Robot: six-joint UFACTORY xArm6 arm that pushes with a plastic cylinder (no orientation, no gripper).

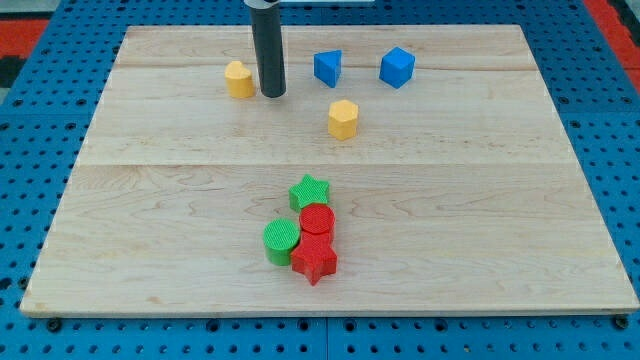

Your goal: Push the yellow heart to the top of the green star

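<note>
The wooden worktop (150,200) fills most of the view, a pale board of planks lying on a blue perforated base (30,150). The arm carries no gripper, so nothing can be said to be open or closed; it ends in a dark rod that comes down from the view's top, and the tip (272,95) rests on the board in the upper left part.

Near the board's centre, toward six o'clock, four blocks sit bunched together. The green star (309,190) is at the twelve o'clock end of this cluster. Touching it at its six o'clock side is a red cylinder (317,220), and below that a red star (314,260). A green cylinder (282,240) touches the red pieces at their nine o'clock side.

The yellow heart (239,78) lies just beside the tip, at its nine o'clock; whether the two touch cannot be told. It is well apart from the green star, at roughly eleven o'clock from it.

A yellow hexagonal block (343,118) stands between the tip and the cluster, at about four o'clock from the tip. Two blue blocks lie at three o'clock from the tip: a blue triangular block (327,67) nearer, a blue cube (397,66) farther.
</note>
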